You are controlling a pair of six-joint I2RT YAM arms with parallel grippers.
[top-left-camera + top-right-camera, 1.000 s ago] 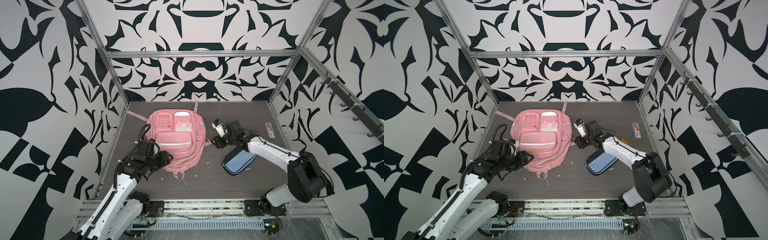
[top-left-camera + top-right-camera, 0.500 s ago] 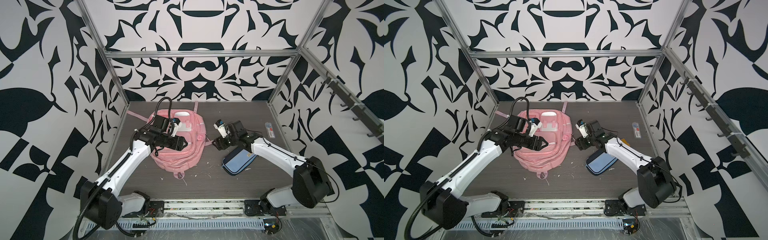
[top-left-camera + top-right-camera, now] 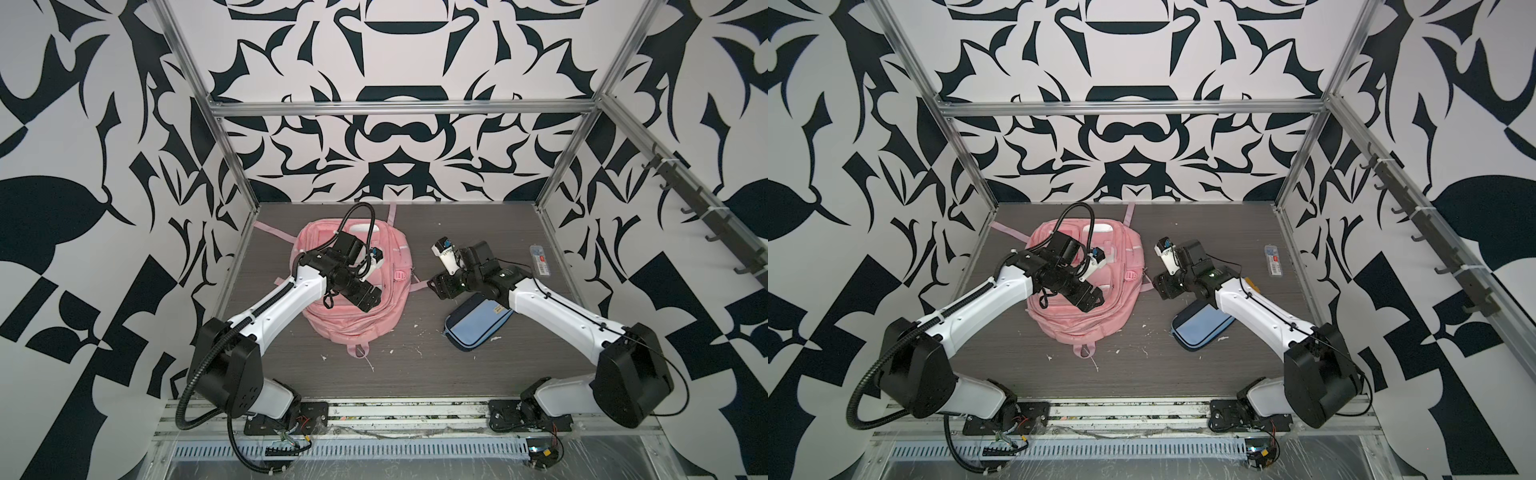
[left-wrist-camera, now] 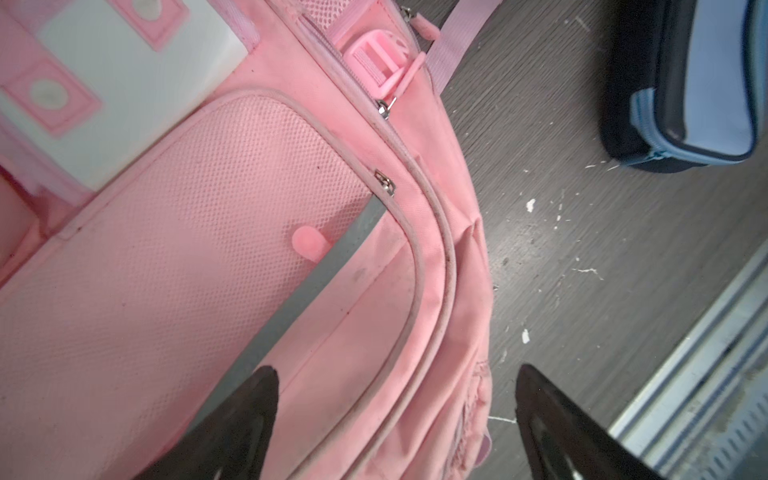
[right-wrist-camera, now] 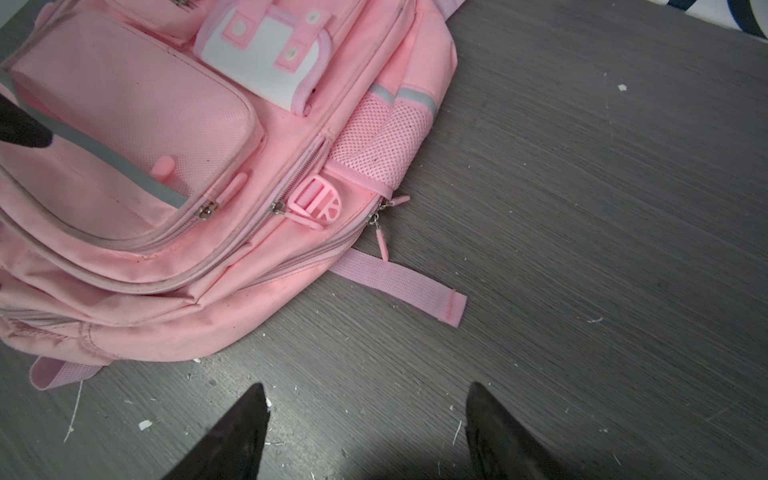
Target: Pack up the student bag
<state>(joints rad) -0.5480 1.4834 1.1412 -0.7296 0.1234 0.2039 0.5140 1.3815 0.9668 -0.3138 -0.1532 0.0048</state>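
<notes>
The student bag (image 3: 353, 328) (image 3: 1075, 324), pink with zip pockets, lies front-up on the dark table in both top views. My left gripper (image 3: 368, 301) (image 3: 1090, 301) hovers over its lower front, open. In the left wrist view the left gripper (image 4: 395, 386) straddles the bag (image 4: 166, 270) at its piped edge, holding nothing. My right gripper (image 3: 438, 289) (image 3: 1160, 289) hangs open just right of the bag. The right wrist view shows the right gripper (image 5: 365, 399) over bare table, near a loose pink strap (image 5: 399, 282) of the bag (image 5: 124, 124).
A light-blue and navy pencil case (image 3: 478, 324) (image 3: 1202, 326) (image 4: 706, 83) lies under the right forearm. A small clear box (image 3: 540, 259) (image 3: 1274, 259) sits by the right wall. White scraps dot the table. Patterned walls enclose three sides.
My left arm swung from the bag's front-left corner up over the bag's front, and its jaws opened wider. My right gripper shifted only slightly beside the bag.
</notes>
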